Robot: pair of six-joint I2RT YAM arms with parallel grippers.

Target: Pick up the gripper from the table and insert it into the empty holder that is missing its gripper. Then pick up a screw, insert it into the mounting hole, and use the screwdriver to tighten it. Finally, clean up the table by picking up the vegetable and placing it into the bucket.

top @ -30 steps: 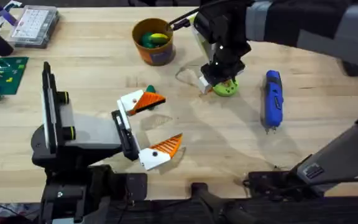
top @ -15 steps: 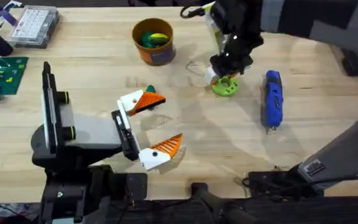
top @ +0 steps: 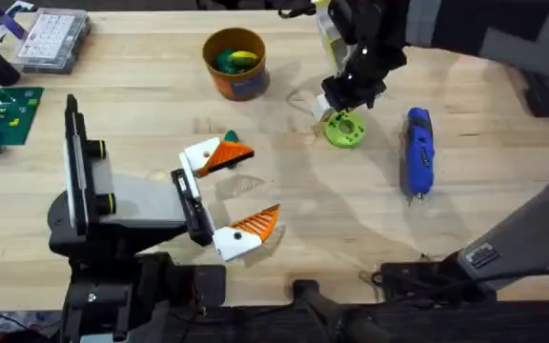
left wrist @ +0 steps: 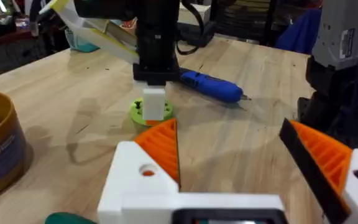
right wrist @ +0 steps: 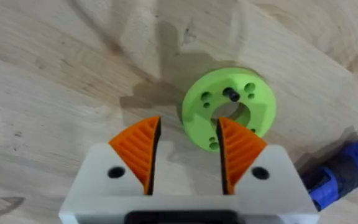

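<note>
My right gripper (top: 337, 102) hovers just behind a lime-green puck (top: 345, 130) on the table (top: 351, 219). In the right wrist view its orange pads (right wrist: 137, 151) stand apart over the puck (right wrist: 253, 115), open with nothing between them. A small dark thing (right wrist: 230, 94) sits in one of the puck's holes; I cannot tell if it is a screw. The blue screwdriver (top: 418, 151) lies to the right of the puck. The orange bucket (top: 239, 84) at the back holds a yellow and green item (top: 233, 60). My left gripper (top: 255, 187) rests open and empty near the front.
A dark green rounded thing (top: 230, 136) lies by the left gripper's far finger. A clear parts box (top: 53, 38) and a green board (top: 3, 110) sit at the far left. The right arm spans the back right of the table.
My right gripper has drawn back and slightly right off the green puck, uncovering it. The left arm, the bucket and the screwdriver have stayed put.
</note>
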